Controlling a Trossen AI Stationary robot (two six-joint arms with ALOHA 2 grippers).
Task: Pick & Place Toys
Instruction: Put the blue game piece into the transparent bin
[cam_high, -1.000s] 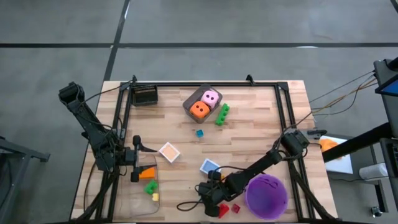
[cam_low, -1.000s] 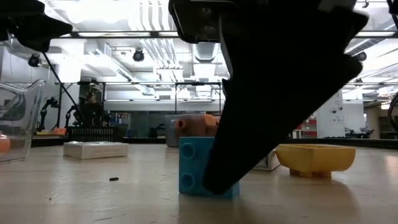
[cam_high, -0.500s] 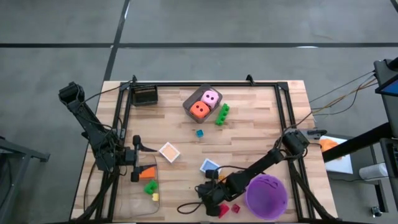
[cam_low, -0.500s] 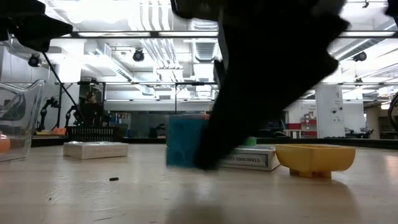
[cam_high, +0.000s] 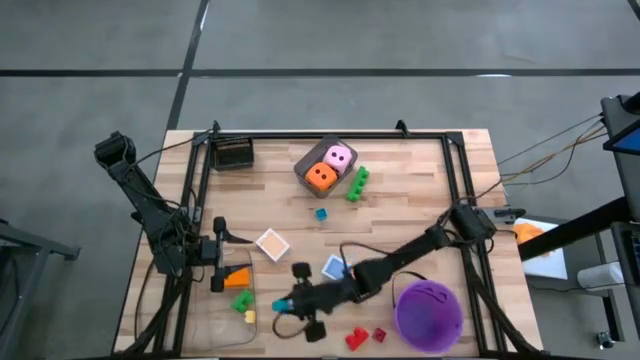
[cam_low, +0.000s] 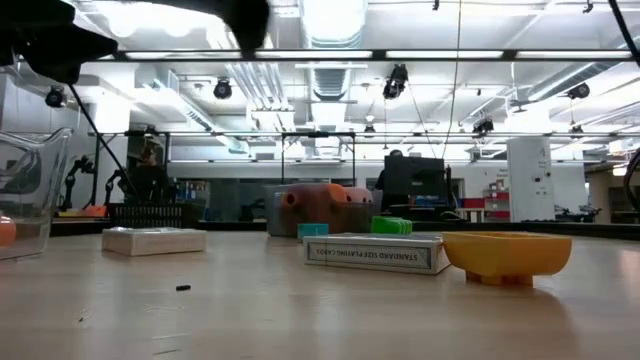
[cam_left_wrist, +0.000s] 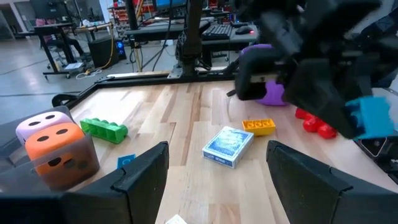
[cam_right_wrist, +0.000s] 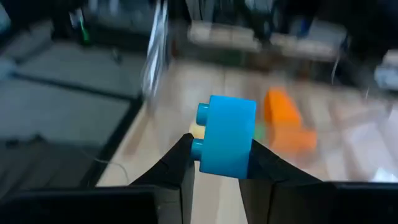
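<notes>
Step in hand — carrying. My right gripper (cam_high: 283, 304) is clamped on a small blue plastic brick (cam_right_wrist: 227, 135), held clear of the wooden table (cam_high: 420, 190) near its front edge, just beside the clear plastic tray (cam_high: 222, 300).

Next move, as I judge it — ease the brick on over the tray's rim and let go above bare floor, not on the pieces already there.

My left gripper (cam_left_wrist: 217, 180) waits over the tray's far side, fingers spread wide, holding nothing; it may crowd the drop.

Tray contents — orange wedge piece (cam_high: 237, 275), green brick (cam_high: 241, 300), yellow brick (cam_high: 249, 317).

Around:
- two red bricks (cam_high: 366, 336) by the purple round bucket (cam_high: 430, 312)
- blue card box (cam_left_wrist: 228, 146)
- orange dotted die (cam_high: 320, 176) and pink dotted die (cam_high: 339, 156) in a grey bin
- long green brick (cam_high: 356, 184)
</notes>
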